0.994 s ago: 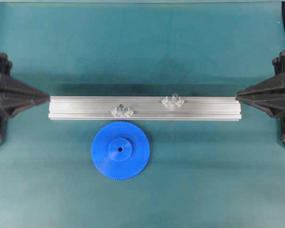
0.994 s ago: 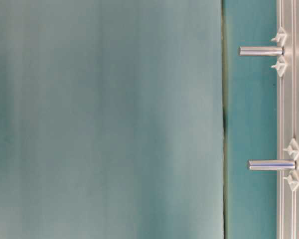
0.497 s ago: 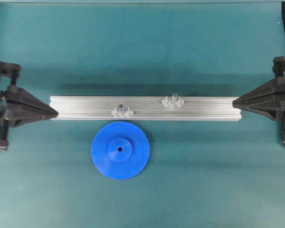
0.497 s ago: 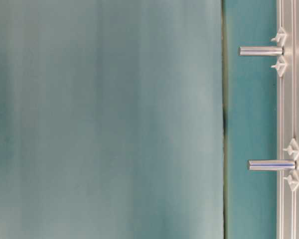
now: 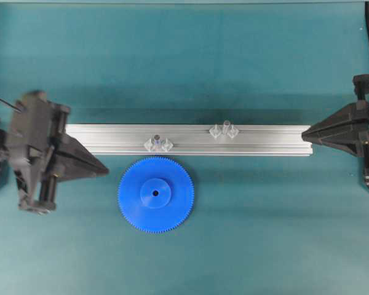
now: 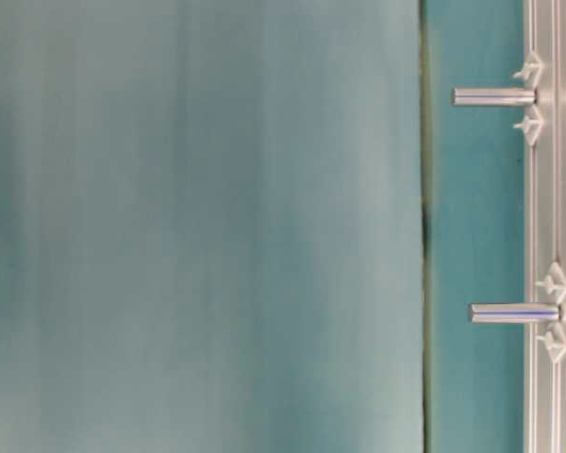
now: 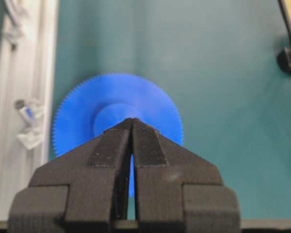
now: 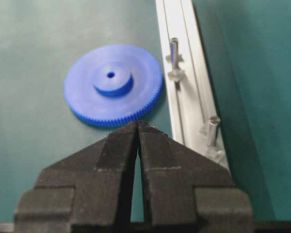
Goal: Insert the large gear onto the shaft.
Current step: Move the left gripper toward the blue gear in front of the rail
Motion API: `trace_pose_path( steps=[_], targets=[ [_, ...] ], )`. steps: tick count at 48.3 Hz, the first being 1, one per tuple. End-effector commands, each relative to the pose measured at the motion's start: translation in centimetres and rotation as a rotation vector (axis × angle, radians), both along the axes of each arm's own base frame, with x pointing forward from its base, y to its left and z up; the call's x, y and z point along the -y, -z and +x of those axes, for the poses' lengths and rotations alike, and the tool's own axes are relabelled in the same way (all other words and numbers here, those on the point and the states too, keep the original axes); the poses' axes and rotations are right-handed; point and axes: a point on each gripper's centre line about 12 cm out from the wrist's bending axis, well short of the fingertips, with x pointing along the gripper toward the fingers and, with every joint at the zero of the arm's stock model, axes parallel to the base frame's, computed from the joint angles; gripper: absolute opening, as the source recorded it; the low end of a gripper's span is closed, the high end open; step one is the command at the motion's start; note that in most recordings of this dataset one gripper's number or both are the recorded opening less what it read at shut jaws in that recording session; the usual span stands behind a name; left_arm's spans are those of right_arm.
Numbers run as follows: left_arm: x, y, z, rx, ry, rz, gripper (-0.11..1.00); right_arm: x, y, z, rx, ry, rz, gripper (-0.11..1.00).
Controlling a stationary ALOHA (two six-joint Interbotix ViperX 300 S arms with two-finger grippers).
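Observation:
The large gear [image 5: 155, 194], a bright-blue toothed disc with a raised hub, lies flat on the teal mat just in front of the rail; it also shows as the gear [image 7: 77, 121] and the gear [image 8: 114, 85] in the wrist views. Two look-alike pins stand on the rail, a left shaft [image 5: 156, 142] and a right shaft [image 5: 225, 129]; I cannot tell which one is meant. My left gripper [image 5: 106, 167] is shut and empty, pointing at the gear from its left. My right gripper [image 5: 304, 133] is shut and empty at the rail's right end.
A long aluminium rail [image 5: 264, 140] lies across the middle of the mat and carries both pins on translucent winged bases. The table-level view shows the pins [image 6: 495, 96] sticking out from the rail [image 6: 547, 189], with a blurred teal surface filling the rest.
My left gripper has swung away from the rail's left end, moving right and forward toward the gear. The right gripper has barely moved. Gear and pins have not moved.

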Motion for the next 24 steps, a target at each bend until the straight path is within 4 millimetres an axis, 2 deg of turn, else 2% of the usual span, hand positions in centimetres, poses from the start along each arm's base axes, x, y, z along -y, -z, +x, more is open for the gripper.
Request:
trace_pose_path(
  steps=[1,10,13,18,24],
  targets=[
    [0.8,-0.8,1.2,0.012,0.022,0.000,-0.01,0.3,-0.8,0.3,0.017,0.015,0.004,0.12],
    [1.1,-0.3,2.7,-0.014,0.022,0.001,0.00,0.3,-1.0,0.3,0.021,0.019,0.004,0.17],
    [1.2,-0.1,3.0,-0.024,0.022,0.003,0.03,0.3,-0.9,0.3,0.018,0.019,0.004,0.19],
    [1.2,0.1,3.3,-0.033,0.022,0.004,0.25,0.3,-0.7,0.3,0.005,0.018,0.004,0.24],
    [1.3,0.5,3.7,-0.056,0.021,0.008,0.62,0.3,-0.5,0.2,-0.020,0.017,0.005,0.31]
  ],
)
